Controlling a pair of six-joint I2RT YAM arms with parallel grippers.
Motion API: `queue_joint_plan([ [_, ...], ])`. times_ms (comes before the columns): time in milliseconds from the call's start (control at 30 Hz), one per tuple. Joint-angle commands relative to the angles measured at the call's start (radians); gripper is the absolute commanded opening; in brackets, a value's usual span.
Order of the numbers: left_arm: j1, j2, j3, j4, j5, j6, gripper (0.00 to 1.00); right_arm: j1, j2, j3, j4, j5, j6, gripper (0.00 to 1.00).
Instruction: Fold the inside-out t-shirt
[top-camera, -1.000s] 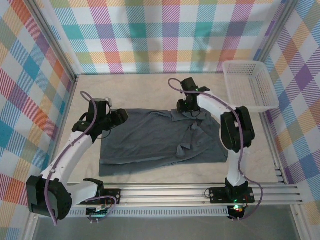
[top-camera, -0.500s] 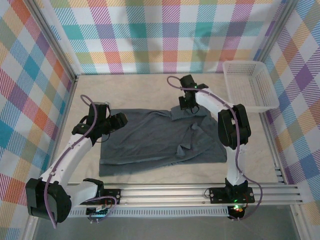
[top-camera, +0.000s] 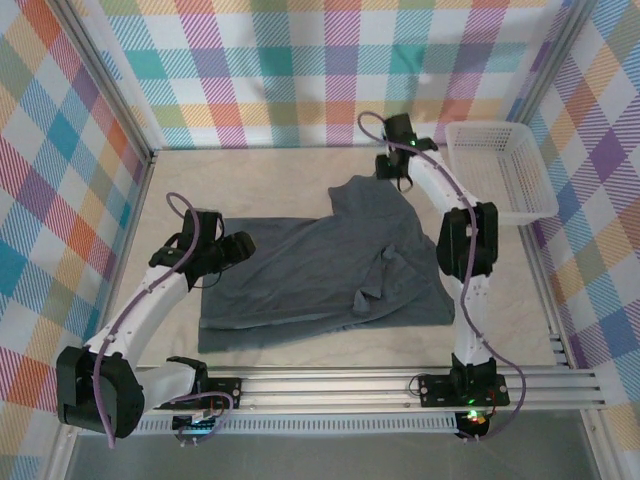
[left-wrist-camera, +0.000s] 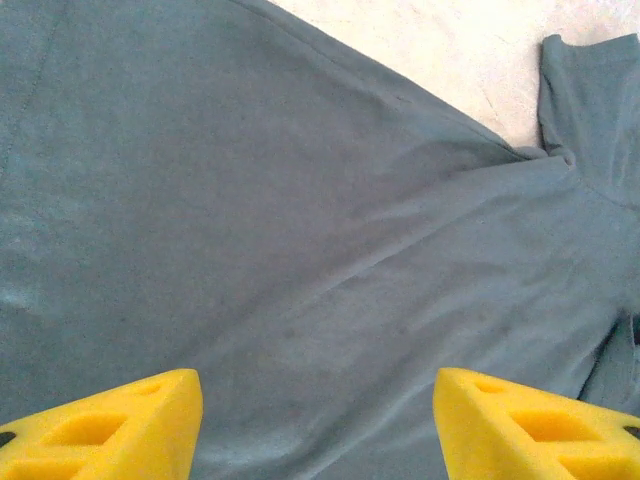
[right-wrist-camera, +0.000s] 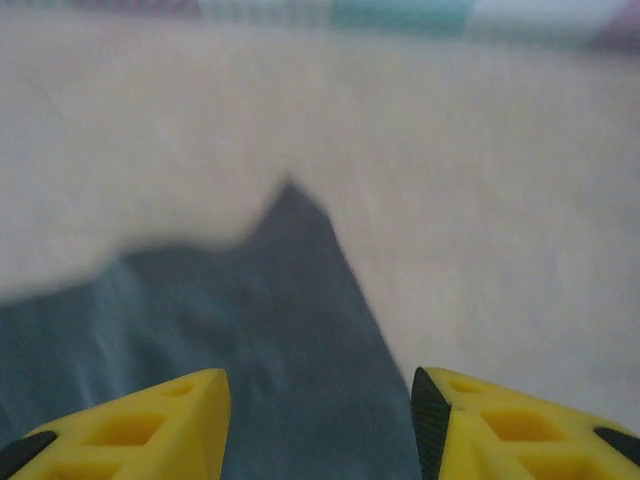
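Currently, the inside-out t-shirt (top-camera: 320, 270) lies spread on the counter (top-camera: 260, 175) between the two arms, wrinkled, with a small ridge of cloth raised right of its middle. Compared with half a second ago, we note one change: the far edge, which ran roughly level, is now drawn out into a peak toward the far side.

The right pincer (top-camera: 396, 168) has moved from above the collar area to a position beyond that peak, near the white basket (top-camera: 452, 135). In the right wrist view the right pincer (right-wrist-camera: 320, 400) has its jaws apart, with the dark t-shirt (right-wrist-camera: 250, 330) running between them; the picture is blurred. We judge the cloth released, not clamped.

The left pincer (top-camera: 236, 250) remains over the shirt's left edge. In the left wrist view the left pincer (left-wrist-camera: 318, 410) is spread wide above flat fabric (left-wrist-camera: 280, 230), grasping nothing.

We judge that the pull has stretched the far edge rather than folded it. No fold is in place yet. A fresh grasp is required before folding starts.
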Motion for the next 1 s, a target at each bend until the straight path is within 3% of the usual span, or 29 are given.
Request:
queue_joint_plan([
  [0, -0.014, -0.015, 0.008, -0.013, -0.017, 0.022, 0.63, -0.076, -0.119, -0.18, 0.091, -0.141, 0.003, 0.54],
  [67, -0.012, 0.001, 0.018, -0.011, -0.012, 0.026, 0.63, -0.108, -0.102, -0.199, 0.078, -0.232, 0.01, 0.53],
  [167, -0.013, 0.023, 0.03, -0.009, 0.001, 0.027, 0.63, -0.112, -0.034, -0.148, 0.037, -0.26, -0.004, 0.54],
  [367, -0.013, -0.004, 0.043, -0.048, -0.013, 0.039, 0.63, -0.111, 0.105, -0.023, -0.048, -0.078, 0.026, 0.56],
  [500, -0.013, -0.013, 0.03, -0.054, -0.03, 0.047, 0.64, -0.107, 0.159, 0.02, -0.086, -0.172, 0.003, 0.57],
  [667, -0.013, 0.029, 0.049, -0.038, 0.002, 0.038, 0.65, -0.092, 0.226, 0.103, -0.182, -0.173, 0.018, 0.55],
  [767, 0.004, 0.068, 0.116, -0.069, -0.019, 0.04, 0.65, -0.092, 0.278, 0.178, -0.249, -0.15, 0.038, 0.5],
  [967, 0.101, 0.168, 0.281, -0.074, 0.03, 0.04, 0.65, -0.094, 0.318, 0.245, -0.297, -0.148, 0.041, 0.3],
])
